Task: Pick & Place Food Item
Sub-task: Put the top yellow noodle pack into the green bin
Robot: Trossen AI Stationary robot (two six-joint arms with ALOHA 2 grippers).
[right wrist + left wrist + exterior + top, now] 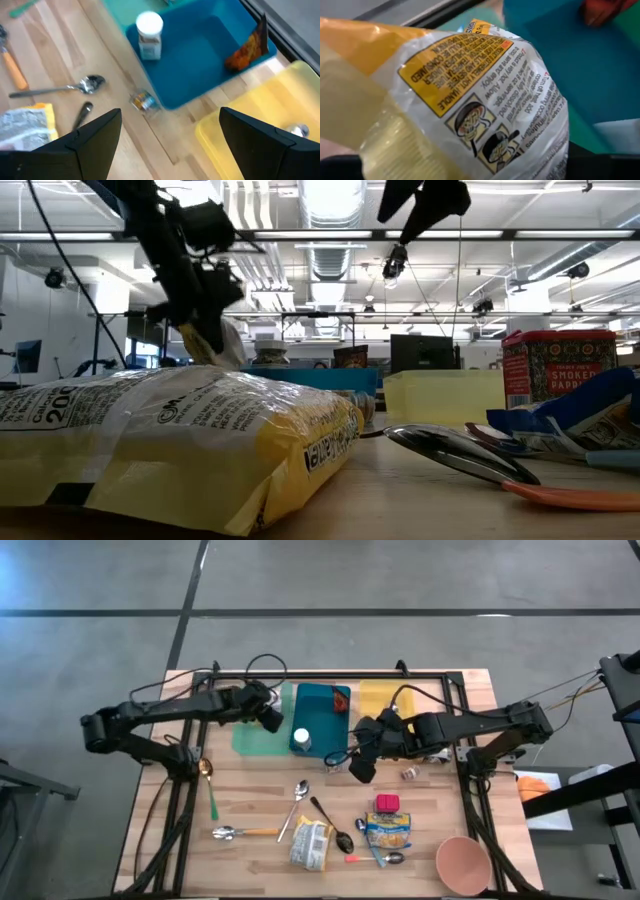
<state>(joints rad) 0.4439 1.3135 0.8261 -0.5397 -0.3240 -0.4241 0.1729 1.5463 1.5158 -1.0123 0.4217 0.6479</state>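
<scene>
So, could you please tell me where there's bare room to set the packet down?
The blue bin's middle is free, between the white-capped jar and orange item. The front of the table, around the spoons and packets, is crowded.

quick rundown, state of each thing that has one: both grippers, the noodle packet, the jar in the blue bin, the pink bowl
left gripper: shut on the noodle packet, raised beside the blue bin
noodle packet: held, off the table
right gripper: open, empty
white-lidded jar: upright in the blue bin, lid on
pink bowl: upright, on the table
</scene>
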